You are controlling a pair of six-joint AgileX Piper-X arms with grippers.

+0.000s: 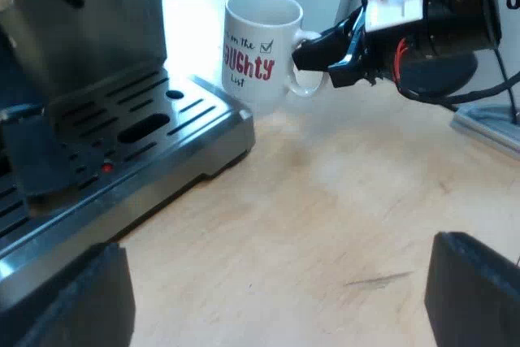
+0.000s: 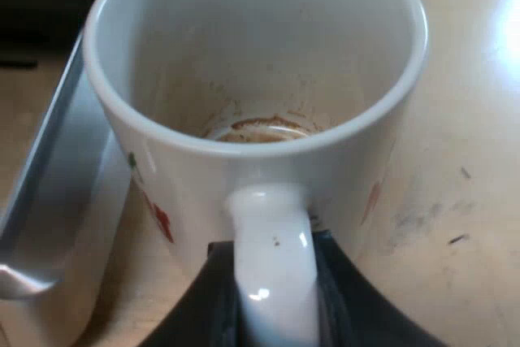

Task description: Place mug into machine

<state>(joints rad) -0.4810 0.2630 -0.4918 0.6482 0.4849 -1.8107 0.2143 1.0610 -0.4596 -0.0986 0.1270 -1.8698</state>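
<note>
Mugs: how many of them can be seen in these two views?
1. The white mug is held up beside the corner of the drip tray, with the right gripper closed on its handle. Another could stand hidden behind the machine.

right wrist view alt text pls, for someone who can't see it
A white mug seen from above, its handle clasped between the black fingers of the right gripper. Brown coffee stains ring the inside bottom. A wooden table lies under it, and the edge of the machine's metal tray is close beside it.
</note>
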